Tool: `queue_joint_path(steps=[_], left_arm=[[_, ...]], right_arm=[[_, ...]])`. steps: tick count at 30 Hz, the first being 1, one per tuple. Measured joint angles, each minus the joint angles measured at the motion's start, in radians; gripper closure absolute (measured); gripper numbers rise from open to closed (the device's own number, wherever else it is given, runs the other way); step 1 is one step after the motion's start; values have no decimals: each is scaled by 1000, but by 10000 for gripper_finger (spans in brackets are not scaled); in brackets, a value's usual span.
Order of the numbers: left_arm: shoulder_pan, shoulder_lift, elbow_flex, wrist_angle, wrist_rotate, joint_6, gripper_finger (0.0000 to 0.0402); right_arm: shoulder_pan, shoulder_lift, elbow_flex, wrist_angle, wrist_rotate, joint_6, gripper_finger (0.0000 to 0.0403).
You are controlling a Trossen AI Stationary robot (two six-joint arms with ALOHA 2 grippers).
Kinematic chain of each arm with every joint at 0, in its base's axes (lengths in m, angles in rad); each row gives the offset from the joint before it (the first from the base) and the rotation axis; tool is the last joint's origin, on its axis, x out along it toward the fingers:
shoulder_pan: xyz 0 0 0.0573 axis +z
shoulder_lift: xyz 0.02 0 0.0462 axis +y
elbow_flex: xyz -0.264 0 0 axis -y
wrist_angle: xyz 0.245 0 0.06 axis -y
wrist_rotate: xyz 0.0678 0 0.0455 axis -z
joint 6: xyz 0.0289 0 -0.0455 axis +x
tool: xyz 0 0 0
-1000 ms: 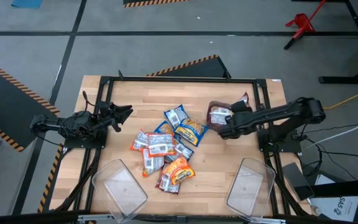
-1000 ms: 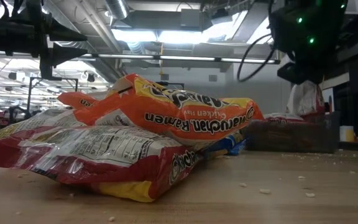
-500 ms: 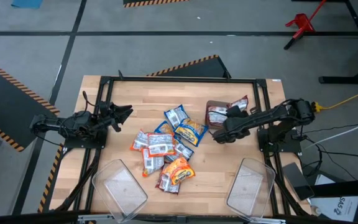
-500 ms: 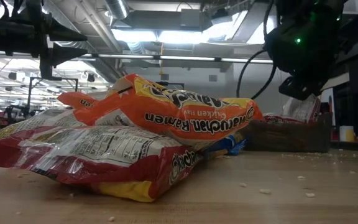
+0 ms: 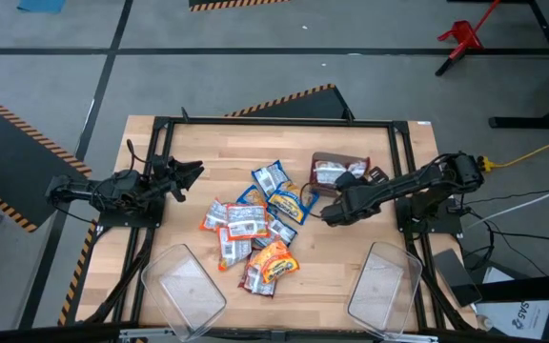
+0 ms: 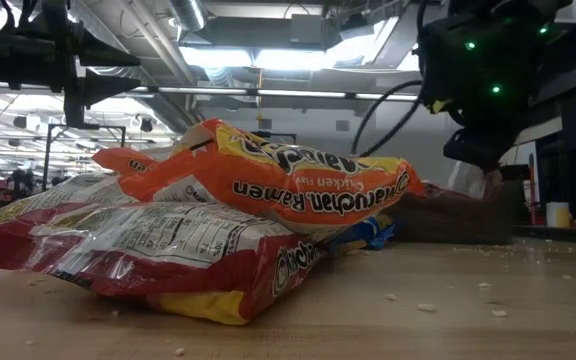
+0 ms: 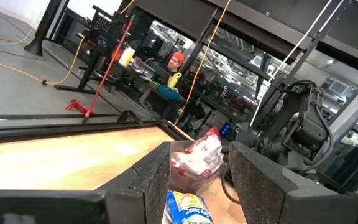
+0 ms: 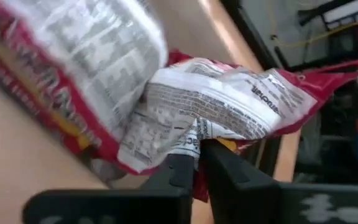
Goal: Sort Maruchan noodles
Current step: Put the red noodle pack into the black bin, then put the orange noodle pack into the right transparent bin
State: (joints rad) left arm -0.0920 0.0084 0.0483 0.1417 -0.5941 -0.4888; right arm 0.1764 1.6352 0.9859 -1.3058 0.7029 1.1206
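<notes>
A pile of Maruchan noodle packets (image 5: 255, 227) lies at the table's middle; an orange one (image 6: 268, 180) rests on top of a red one. A brown see-through plastic box (image 5: 341, 168) with more packets in it stands right of the pile. My right gripper (image 5: 335, 209) is just near of the box and shut on a red-and-white packet (image 8: 229, 99). A second red-and-white packet (image 8: 73, 68) lies close beside it. My left gripper (image 5: 194, 171) waits open and empty at the table's left side, level above the wood. My right gripper pinches a crumpled edge of the red-and-white packet (image 8: 188, 144) between its two fingers (image 8: 225, 171). The packet spreads out beyond the fingertips. In the high view the arm hides the place of contact, so I cannot tell whether the packet is clear of the box.
Two clear plastic bins stand at the near edge, one left (image 5: 184, 286) and one right (image 5: 385, 282). A black metal frame (image 5: 274, 121) runs round the table. Crumbs lie on the wood (image 6: 428, 306). Bare wood shows between the pile and the right bin.
My right gripper has gone down and toward the table's near left, toward the pile, still shut on the packet. The packet that stood up above the box has sunk down with it. The box's brown side now shows more in the high view.
</notes>
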Motion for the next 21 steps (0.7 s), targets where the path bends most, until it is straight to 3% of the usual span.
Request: queue_joint_path(steps=[12,18,21], left_arm=[[0,0,0,0,0,0,243],[0,0,0,0,0,-1,243],[0,0,0,0,0,-1,243]], right_arm=[[1,-74,16,-2,-6,-89,191],[1,-145,105,15,-5,-222,159],[1,-176,136,153,-15,-359,158]])
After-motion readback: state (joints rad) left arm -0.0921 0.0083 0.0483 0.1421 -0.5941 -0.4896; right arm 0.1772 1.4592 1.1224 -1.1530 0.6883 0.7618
